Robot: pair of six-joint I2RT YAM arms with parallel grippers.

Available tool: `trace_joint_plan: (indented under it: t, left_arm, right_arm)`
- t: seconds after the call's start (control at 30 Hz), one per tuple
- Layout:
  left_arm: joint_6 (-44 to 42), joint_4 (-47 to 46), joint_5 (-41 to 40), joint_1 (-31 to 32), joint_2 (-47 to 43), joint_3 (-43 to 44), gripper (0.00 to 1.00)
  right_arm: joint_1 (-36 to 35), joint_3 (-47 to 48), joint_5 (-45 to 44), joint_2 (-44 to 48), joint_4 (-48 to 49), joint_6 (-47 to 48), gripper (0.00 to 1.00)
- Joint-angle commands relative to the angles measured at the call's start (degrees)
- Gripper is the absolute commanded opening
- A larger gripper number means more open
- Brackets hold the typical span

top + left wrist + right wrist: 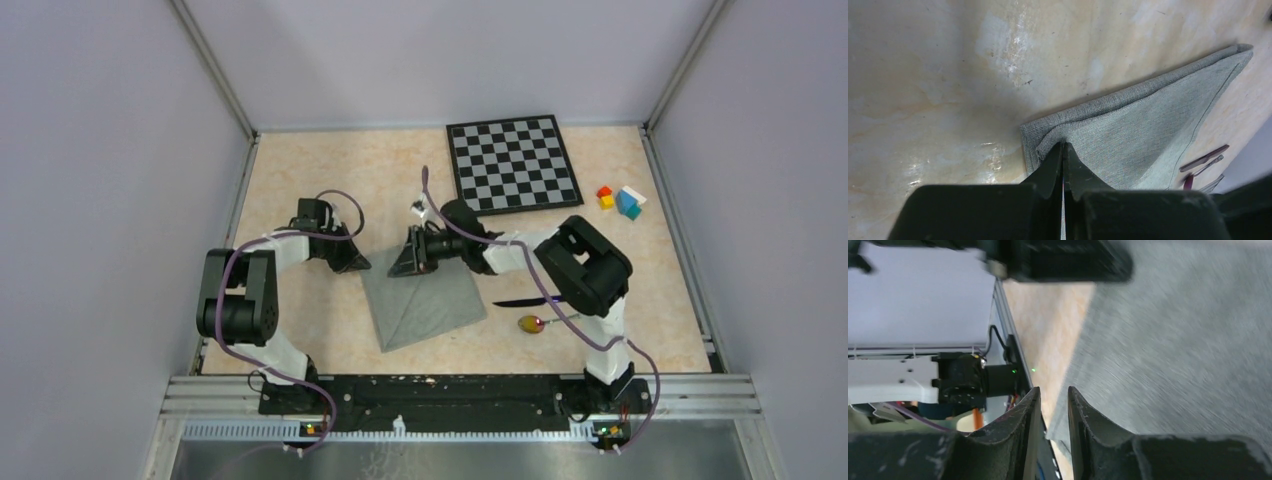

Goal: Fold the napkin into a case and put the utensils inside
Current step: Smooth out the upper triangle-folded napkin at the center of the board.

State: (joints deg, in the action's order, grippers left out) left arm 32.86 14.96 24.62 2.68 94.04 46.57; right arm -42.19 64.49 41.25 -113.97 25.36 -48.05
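Seen from above, two robot arms reach inward over a marbled beige table (pixel 300 180) toward one grey-green napkin (pixel 430 305), which lies at the middle of the table and is folded over itself with a diagonal crease. The left gripper (pixel 352 262) sits at the napkin's left corner, and the right gripper (pixel 403 264) is over its far edge. Two utensils lie just right of the cloth, apart from it: one slim dark knife (pixel 520 301) and, nearer the arms, one small spoon (pixel 531 323) with a yellow-red bowl. One black-and-white chessboard (pixel 513 163) lies at the far side. Beside it is a small cluster of coloured blocks (pixel 620 200), red, yellow, blue and white; at least four, though the exact count is hard to make out. The left wrist view adds what the overhead one cannot show. The napkin (pixel 1128 135) has two layers, and the corner of the upper layer curls up into the left gripper (pixel 1063 147), whose jaws are pressed together and pinch that corner. The dark knife (pixel 1204 158) lies beyond the napkin's right edge. The right wrist view is blurred. There the right gripper (pixel 1053 392) has its jaws slightly spread with nothing between them, just above the edge of the napkin (pixel 1173 340). The metal rail (pixel 1003 315) at the table's edge shows behind it.
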Motion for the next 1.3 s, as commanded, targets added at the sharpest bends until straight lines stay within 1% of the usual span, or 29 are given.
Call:
trace_joint_plan:
  t: [0.0, 0.07, 0.13, 0.23, 0.3, 0.43, 0.5, 0.6, 0.7, 0.77, 0.83, 0.97, 1.03, 1.2, 1.27]
  left_arm:
    - [-1.5, -0.7, -4.6, -0.4, 2.3, -2.1, 0.0]
    - [-1.7, -0.5, -4.9, -0.5, 2.3, -2.1, 0.0]
    - [-1.7, -0.4, -5.1, -0.6, 2.4, -2.0, 0.0]
    - [-1.7, -0.4, -4.9, -0.6, 2.6, -2.0, 0.0]
    - [-1.7, -0.4, -4.9, -0.6, 2.6, -1.9, 0.0]
    - [-1.7, -0.3, -4.9, -0.6, 2.6, -1.9, 0.0]
    - [-1.7, -0.3, -5.0, -0.7, 2.7, -1.8, 0.0]
    - [-1.7, -0.1, -5.4, -0.7, 2.7, -1.8, 0.0]
    - [-1.7, -0.2, -5.4, -0.7, 2.9, -1.8, 0.0]
    - [-1.7, -0.3, -5.3, -0.7, 3.1, -1.9, 0.0]
    - [-1.7, -0.2, -5.4, -0.7, 3.2, -1.8, 0.0]
    - [-1.7, -0.1, -5.4, -0.7, 3.1, -1.6, 0.0]
    - [-1.7, 0.0, -5.6, -0.7, 3.0, -1.4, 0.0]
    - [-1.8, 0.0, -5.4, -0.7, 3.2, -1.3, 0.0]
    - [-1.7, 0.0, -5.5, -0.7, 3.3, -1.4, 0.0]
  right_arm:
    - [2.5, -5.4, -0.9, -4.8, 11.0, -5.4, 0.25]
    - [4.1, -6.5, -1.8, -5.8, 9.5, -3.3, 0.25]
    - [5.0, -6.6, -3.0, -6.4, 5.1, 0.0, 0.24]
    - [5.3, -6.8, -3.2, -4.5, 2.2, 2.2, 0.24]
    - [4.6, -6.8, -3.4, -1.6, 0.5, 2.6, 0.25]
    - [0.2, -5.0, -4.4, 2.6, -2.4, 2.0, 0.27]
    - [-2.5, -4.5, -4.6, 2.8, -1.6, 0.6, 0.28]
    - [-5.4, -5.5, -4.7, 0.6, 2.0, -1.8, 0.28]
    - [-6.4, -8.5, -3.8, -2.9, 8.0, -4.7, 0.26]
    - [-6.6, -10.4, -3.3, -3.8, 10.4, -6.0, 0.24]
    - [-6.7, -11.2, -3.3, -3.2, 9.4, -5.5, 0.24]
    - [-6.7, -9.4, -4.3, 1.0, 2.9, -0.8, 0.24]
    - [-6.7, -8.7, -4.6, 2.6, 1.4, -0.5, 0.24]
    - [-8.9, -8.9, -5.0, 0.8, 3.3, -1.9, 0.24]
    - [-10.2, -10.2, -4.9, -1.0, 6.2, -3.4, 0.24]
